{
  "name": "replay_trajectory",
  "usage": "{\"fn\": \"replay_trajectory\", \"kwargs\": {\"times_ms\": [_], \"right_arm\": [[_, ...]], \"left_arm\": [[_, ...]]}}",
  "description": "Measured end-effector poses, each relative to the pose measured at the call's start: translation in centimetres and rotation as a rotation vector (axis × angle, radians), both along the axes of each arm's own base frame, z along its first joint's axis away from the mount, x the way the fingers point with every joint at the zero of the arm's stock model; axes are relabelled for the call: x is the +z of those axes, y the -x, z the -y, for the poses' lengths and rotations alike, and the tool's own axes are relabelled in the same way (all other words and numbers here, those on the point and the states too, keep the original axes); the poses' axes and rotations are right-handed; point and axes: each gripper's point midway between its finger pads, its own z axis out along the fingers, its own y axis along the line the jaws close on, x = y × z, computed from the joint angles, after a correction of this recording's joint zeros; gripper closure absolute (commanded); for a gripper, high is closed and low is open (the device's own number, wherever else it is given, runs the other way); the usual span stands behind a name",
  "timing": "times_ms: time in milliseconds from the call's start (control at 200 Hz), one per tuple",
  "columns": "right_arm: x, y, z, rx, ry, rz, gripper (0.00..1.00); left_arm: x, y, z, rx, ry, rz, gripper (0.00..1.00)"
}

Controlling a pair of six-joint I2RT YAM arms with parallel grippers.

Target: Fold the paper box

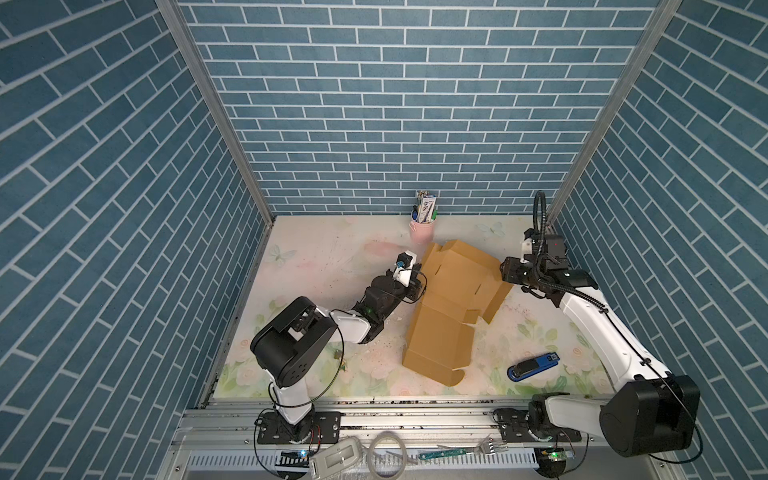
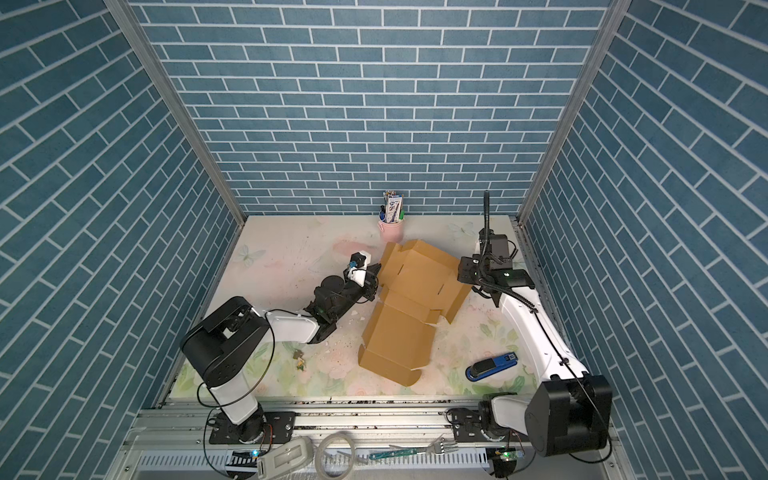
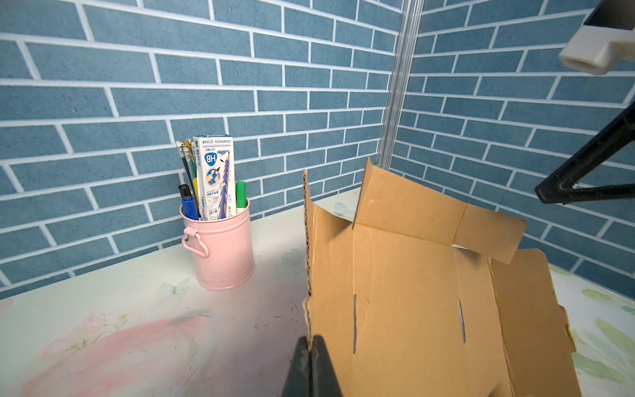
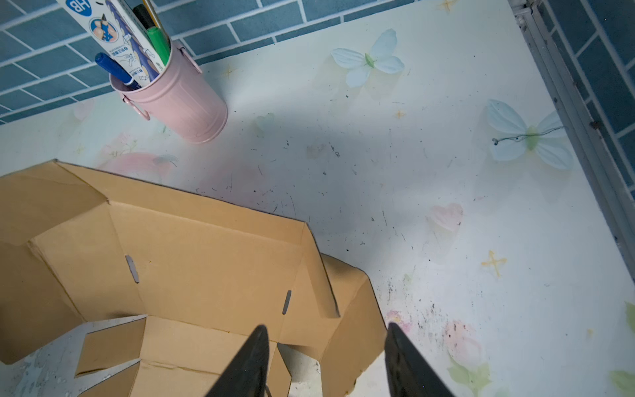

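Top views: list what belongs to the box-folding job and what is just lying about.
Belongs to the job:
- cardboard box
- left gripper, shut on the box's edge
- right gripper, open beside the box

Just lying about:
- pink pot of pens
- blue stapler
- fork

I see free table (image 1: 324,253) far left of the paper box (image 1: 449,291); the pink pen cup (image 1: 422,230) crowds its far edge, the blue stapler (image 1: 533,367) blocks front-right.
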Motion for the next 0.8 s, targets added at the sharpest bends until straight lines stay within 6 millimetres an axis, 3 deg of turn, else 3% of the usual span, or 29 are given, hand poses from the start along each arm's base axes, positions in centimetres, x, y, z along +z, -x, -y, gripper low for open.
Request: {"fn": "replay_trajectory", "kwargs": {"times_ms": [315,800], "right_arm": [[0.8,-1.5,-2.5,0.173,-0.077,0.039,0.43],[3.2,-5.1,-6.5,0.593,0.167,0.165,0.39]], "left_arm": [[0.0,0.0,0.0,-0.002,-0.002,0.003,1.0],[0.1,0.0,0.2,-0.01,-0.009,0.005,1.0]]}}
